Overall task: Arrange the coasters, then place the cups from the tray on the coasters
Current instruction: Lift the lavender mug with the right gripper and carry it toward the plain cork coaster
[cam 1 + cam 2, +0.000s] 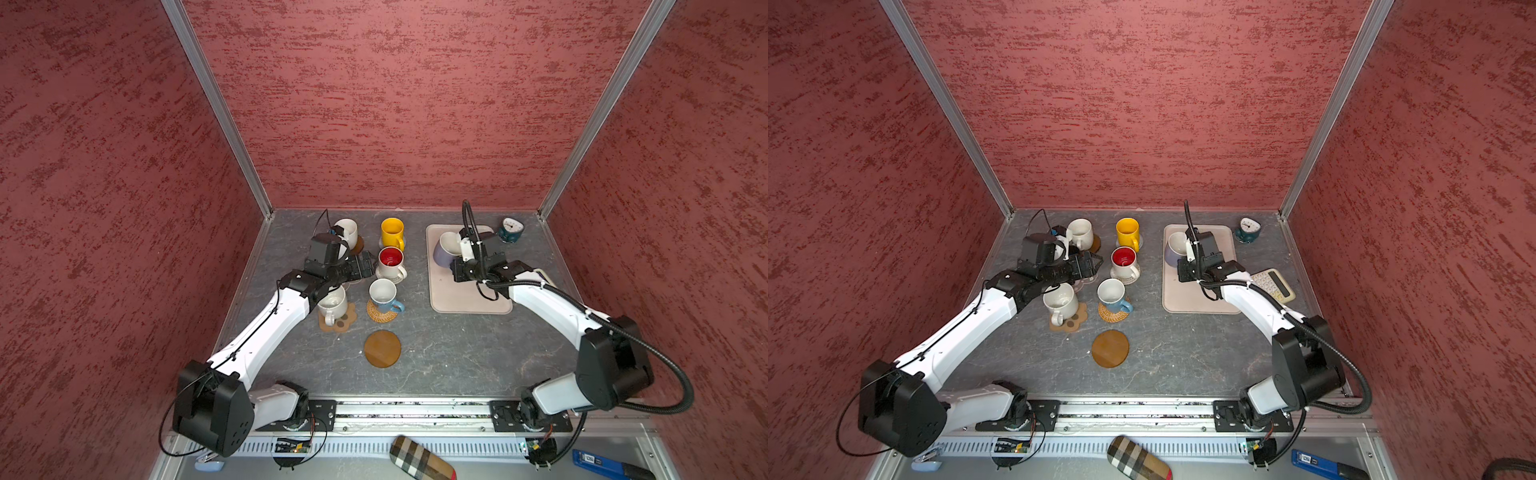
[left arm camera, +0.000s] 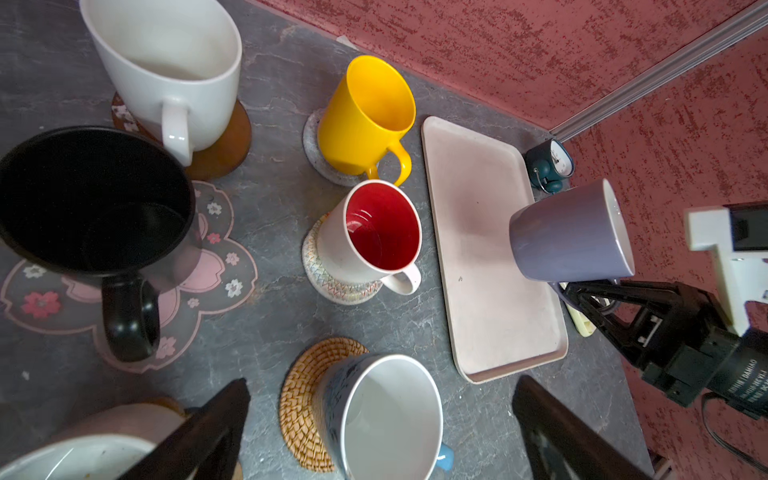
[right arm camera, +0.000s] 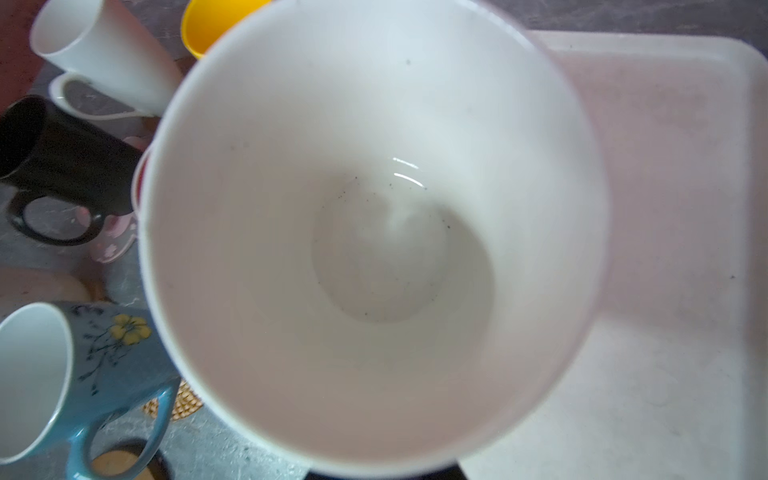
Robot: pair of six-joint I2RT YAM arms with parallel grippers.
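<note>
R gripper (image 2: 575, 291) is closed on the handle of the lavender mug (image 2: 569, 232), which is held tilted over the far-left part of the tray (image 2: 490, 299). L gripper (image 1: 1095, 263) is held wide open and empty, just left of the red-lined mug (image 1: 390, 262). One wooden coaster (image 1: 382, 348) is left bare, near-centre.

Enclosure: three walls (image 1: 395, 104) in rough red-streaked plaster finish, joined by two aluminium corner posts (image 1: 217, 104); dark grey marble-patterned tabletop (image 1: 457, 357), edged at the front by a metal rail (image 1: 415, 409); soft even light.

Tilted lavender mug (image 2: 569, 232) over tray (image 2: 490, 299); wooden coaster (image 1: 382, 348) bare.
</note>
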